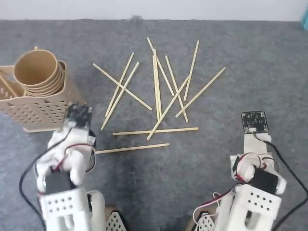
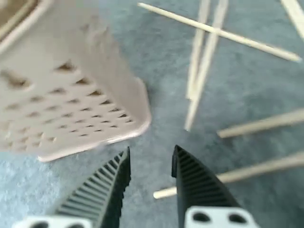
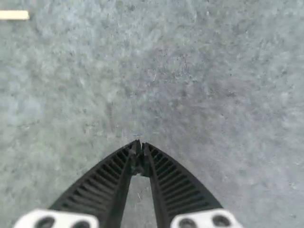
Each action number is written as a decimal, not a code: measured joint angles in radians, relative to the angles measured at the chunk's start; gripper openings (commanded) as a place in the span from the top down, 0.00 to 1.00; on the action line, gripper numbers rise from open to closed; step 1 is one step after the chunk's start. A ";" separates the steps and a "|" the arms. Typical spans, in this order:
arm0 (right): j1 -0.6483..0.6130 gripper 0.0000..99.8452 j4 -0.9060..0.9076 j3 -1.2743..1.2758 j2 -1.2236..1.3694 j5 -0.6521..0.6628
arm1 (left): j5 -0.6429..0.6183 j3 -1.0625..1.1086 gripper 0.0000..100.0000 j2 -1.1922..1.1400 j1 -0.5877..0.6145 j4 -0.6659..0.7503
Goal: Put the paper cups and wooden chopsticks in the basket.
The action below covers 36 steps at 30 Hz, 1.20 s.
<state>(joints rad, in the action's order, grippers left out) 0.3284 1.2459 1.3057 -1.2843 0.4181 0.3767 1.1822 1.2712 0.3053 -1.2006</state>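
Note:
A tan perforated basket [image 1: 41,108] stands at the left of the grey mat with a stack of paper cups [image 1: 36,70] nested inside it. Several wooden chopsticks [image 1: 159,91] lie scattered across the middle of the mat; one single chopstick [image 1: 132,148] lies nearest the left arm. My left gripper [image 2: 151,164] is open with nothing between its fingers, hovering beside the basket [image 2: 71,102], and the near chopstick's end [image 2: 164,192] lies just under it. My right gripper [image 3: 140,146] is shut and holds nothing, over bare mat at the right.
The grey mat [image 1: 250,62] spreads over the whole table, with bare room on the right and near the front centre. A chopstick tip [image 3: 14,15] shows far from the right gripper. Wires run along both arms.

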 measured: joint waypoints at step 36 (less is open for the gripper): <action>0.048 0.99 0.040 0.288 -0.512 0.014 | 0.319 -0.390 0.86 -1.007 -0.582 0.051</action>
<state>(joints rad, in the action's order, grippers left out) 0.3759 1.2858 1.5942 -1.7967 0.4319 0.6958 0.7925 0.2647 -0.2762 -1.1500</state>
